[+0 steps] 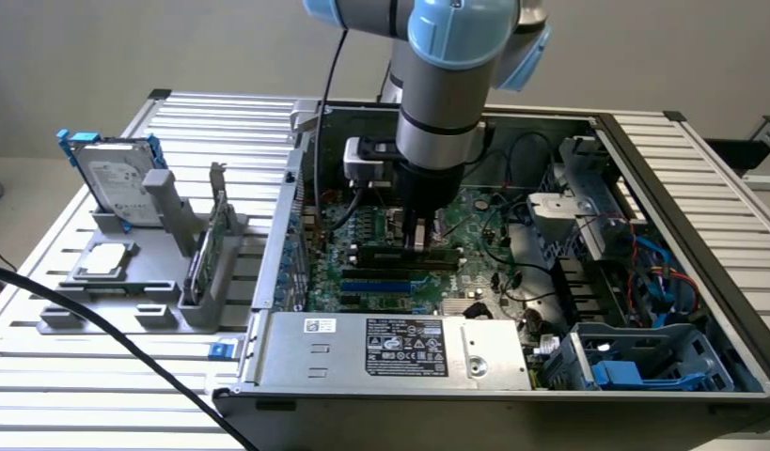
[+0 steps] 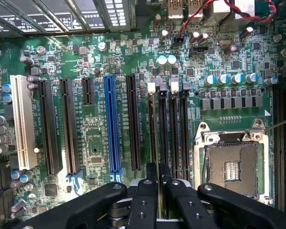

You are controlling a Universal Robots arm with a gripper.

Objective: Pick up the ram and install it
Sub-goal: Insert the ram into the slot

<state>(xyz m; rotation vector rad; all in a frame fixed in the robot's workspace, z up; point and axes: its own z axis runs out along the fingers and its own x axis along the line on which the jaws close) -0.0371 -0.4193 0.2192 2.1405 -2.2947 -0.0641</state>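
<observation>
Pale walls stand behind a slatted metal counter point(image 1: 96, 376) that carries an open computer case point(image 1: 685, 282) and a grey parts holder point(image 1: 133, 301).

We see the ram point(image 1: 407, 252) as a dark stick standing on its edge on the motherboard point(image 2: 95, 143), directly under the hand point(image 2: 153, 183). In the wrist view the hand's fingers point(image 2: 144, 200) are drawn close together, clamped on the top edge of the ram, which runs along the black memory slots point(image 2: 169, 129) beside the empty processor socket point(image 2: 231, 164). So we judge the picking up is done and the ram is brought to its slot. Whether it is fully pressed in, we cannot tell; the latches at the slot ends are not clear enough.

On the holder at the exterior view's left, a silver hard drive point(image 1: 115, 178) stands upright, and a small processor chip point(image 1: 105, 260) lies flat near it.
</observation>
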